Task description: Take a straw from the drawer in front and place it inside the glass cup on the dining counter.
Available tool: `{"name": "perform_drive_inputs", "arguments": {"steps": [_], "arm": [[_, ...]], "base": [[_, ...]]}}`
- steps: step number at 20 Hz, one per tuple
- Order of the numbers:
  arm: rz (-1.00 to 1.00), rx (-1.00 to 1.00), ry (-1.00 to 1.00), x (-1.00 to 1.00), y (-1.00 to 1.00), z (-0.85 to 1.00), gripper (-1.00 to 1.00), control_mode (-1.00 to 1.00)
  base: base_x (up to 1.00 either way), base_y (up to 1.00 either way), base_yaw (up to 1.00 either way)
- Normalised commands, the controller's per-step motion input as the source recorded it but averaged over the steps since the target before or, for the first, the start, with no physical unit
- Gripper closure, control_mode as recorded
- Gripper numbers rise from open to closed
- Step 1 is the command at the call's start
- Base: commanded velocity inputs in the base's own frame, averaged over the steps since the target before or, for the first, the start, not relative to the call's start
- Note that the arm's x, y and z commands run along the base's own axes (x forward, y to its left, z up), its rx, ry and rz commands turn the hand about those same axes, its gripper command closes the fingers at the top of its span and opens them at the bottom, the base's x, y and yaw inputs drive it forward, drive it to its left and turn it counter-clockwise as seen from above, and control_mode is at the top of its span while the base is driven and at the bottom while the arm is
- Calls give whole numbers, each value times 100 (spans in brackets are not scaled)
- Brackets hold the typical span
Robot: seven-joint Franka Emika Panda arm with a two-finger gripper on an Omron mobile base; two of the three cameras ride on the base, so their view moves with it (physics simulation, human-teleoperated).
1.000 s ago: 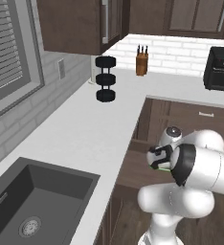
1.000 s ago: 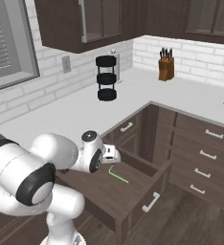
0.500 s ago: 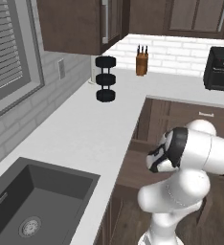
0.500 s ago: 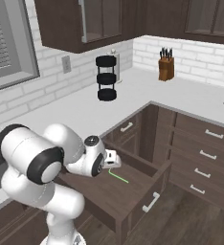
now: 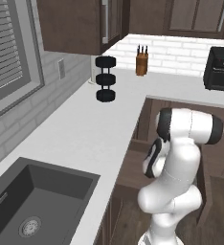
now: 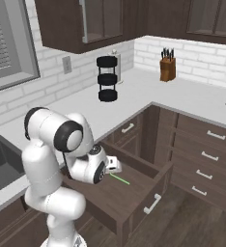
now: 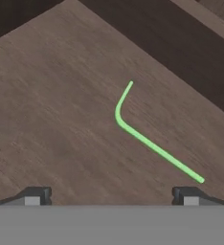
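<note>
Hand view showed the straw [image 7: 147,141] flat on the drawer [image 7: 61,119] floor, long axis diagonal, bent tip toward upper left. The gripper [image 7: 111,196] hovered above, jaws wide, holding nothing. No writing was legible.

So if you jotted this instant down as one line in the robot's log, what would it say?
phase: reaching for straw | drawer: open, straw flat on its floor | gripper: open above straw, empty

The drawer [image 7: 47,110] is dark brown wood with lines of grain, dull and not shiny; its handle [image 6: 152,204] looks like silver metal; the straw [image 7: 147,142] lying on the drawer's floor looks like smooth bright green plastic; the desk [image 6: 134,96] above the drawer is smooth, plain white.
</note>
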Motion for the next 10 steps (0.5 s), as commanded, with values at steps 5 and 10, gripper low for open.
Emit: {"name": "perform_drive_inputs", "arguments": {"steps": [5, 10], "arm": [[4, 0, 0, 42, 0, -21, -100, -100], [1, 0, 0, 51, -2, -8, -100, -100]], "base": [[0, 0, 0], [0, 0, 0]]}}
